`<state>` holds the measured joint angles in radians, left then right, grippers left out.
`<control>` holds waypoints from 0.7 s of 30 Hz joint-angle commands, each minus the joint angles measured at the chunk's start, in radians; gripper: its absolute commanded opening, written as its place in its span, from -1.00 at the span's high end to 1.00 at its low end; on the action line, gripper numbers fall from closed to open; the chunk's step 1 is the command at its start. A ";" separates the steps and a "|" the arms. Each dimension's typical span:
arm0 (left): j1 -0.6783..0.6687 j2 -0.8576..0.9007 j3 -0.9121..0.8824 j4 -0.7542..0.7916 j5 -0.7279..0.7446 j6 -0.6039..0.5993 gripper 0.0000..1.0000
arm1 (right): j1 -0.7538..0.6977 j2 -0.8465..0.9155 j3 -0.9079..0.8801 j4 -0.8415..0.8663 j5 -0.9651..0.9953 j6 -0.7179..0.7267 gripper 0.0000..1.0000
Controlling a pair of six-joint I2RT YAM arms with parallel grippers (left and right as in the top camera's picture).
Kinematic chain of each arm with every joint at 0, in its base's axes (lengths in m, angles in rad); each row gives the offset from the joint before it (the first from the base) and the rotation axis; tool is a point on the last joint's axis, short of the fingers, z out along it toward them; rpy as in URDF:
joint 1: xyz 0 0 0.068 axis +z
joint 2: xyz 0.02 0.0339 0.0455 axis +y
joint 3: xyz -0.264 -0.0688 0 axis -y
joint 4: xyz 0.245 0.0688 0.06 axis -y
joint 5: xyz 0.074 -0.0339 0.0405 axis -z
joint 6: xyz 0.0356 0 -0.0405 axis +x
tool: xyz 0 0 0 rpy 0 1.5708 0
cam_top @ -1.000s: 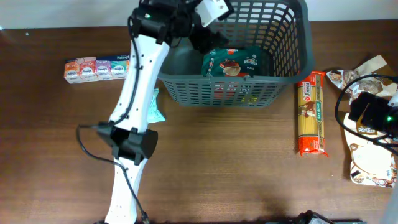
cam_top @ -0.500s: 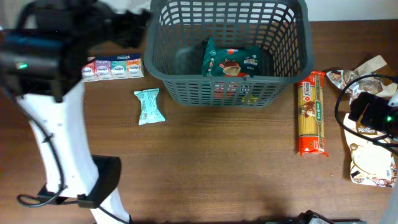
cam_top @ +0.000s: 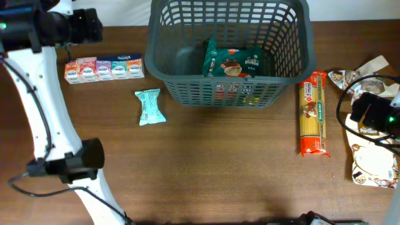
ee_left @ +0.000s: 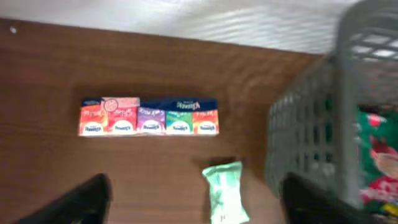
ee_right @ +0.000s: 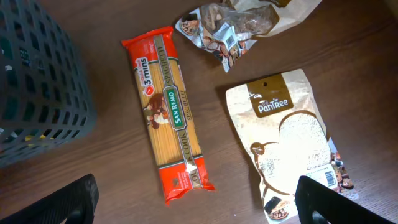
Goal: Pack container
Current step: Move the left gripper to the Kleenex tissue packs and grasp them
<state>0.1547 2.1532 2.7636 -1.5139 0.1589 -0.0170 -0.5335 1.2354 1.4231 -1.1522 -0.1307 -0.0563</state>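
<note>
The dark grey container (cam_top: 225, 87) stands at the back middle of the table and holds a green packet (cam_top: 232, 62); its slotted wall also shows in the left wrist view (ee_left: 305, 137). My left gripper (ee_left: 196, 185) is open and empty, high above the table to the left of the container. Below it lie a mint-green packet (ee_left: 225, 198) and a row of small colourful cartons (ee_left: 148, 116). My right gripper (ee_right: 198, 184) is open and empty above a spaghetti pack (ee_right: 169, 112) and a brown Panibee bag (ee_right: 292, 134).
The mint packet (cam_top: 150, 106) and the cartons (cam_top: 103, 69) lie left of the container. The spaghetti pack (cam_top: 312, 112) lies to its right. A nut bag (ee_right: 233, 28) and the Panibee bag (cam_top: 374, 164) lie by the right edge, under the right arm (cam_top: 375, 112).
My left arm has swung away from over the container to the far left back of the table, uncovering the mint packet. The right arm has not moved.
</note>
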 commanded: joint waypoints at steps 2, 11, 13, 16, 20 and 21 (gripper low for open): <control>0.005 0.052 -0.022 0.020 0.055 -0.038 -0.99 | -0.005 0.002 0.015 -0.001 0.012 0.001 -0.98; 0.005 0.174 -0.029 0.010 -0.183 -0.730 -0.67 | -0.005 0.002 0.015 0.000 0.012 0.001 -0.98; 0.005 0.210 -0.029 0.003 -0.205 -0.898 -0.89 | -0.005 0.002 0.015 0.000 0.012 0.001 -0.98; 0.003 0.263 -0.029 0.003 -0.217 -1.062 -0.99 | -0.005 0.002 0.015 -0.001 0.012 0.001 -0.98; 0.001 0.349 -0.029 0.023 -0.220 -1.150 -0.99 | -0.005 0.002 0.015 -0.001 0.011 0.001 -0.98; 0.001 0.369 -0.029 0.031 -0.220 -1.150 -0.98 | -0.005 0.002 0.015 0.000 0.012 0.001 -0.98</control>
<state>0.1574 2.4638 2.7384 -1.4937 -0.0254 -1.0027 -0.5335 1.2354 1.4231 -1.1522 -0.1307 -0.0563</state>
